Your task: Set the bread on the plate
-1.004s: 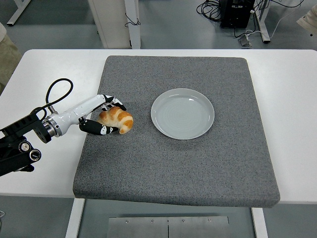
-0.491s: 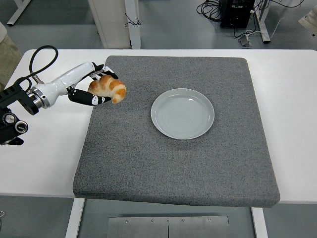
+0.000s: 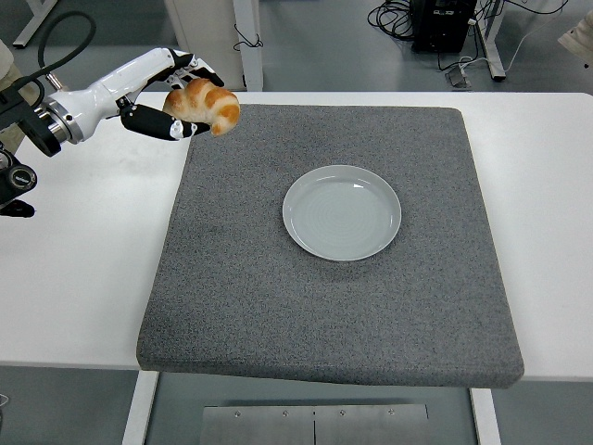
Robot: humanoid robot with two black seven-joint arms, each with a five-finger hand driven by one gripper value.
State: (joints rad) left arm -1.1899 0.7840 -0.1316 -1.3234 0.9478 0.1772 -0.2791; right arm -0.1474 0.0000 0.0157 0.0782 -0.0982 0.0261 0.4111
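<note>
Bread [image 3: 204, 103] held aloft at far-left corner of grey mat [image 3: 334, 306], well apart from plate [image 3: 342, 212] | left hand [image 3: 171, 97] clamped around its left end | likely light, soft, crushable: gentle grip across the middle | right hand unseen

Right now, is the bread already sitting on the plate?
No, the bread is held up in the left hand near the mat's far left corner, and the plate holds nothing.
</note>
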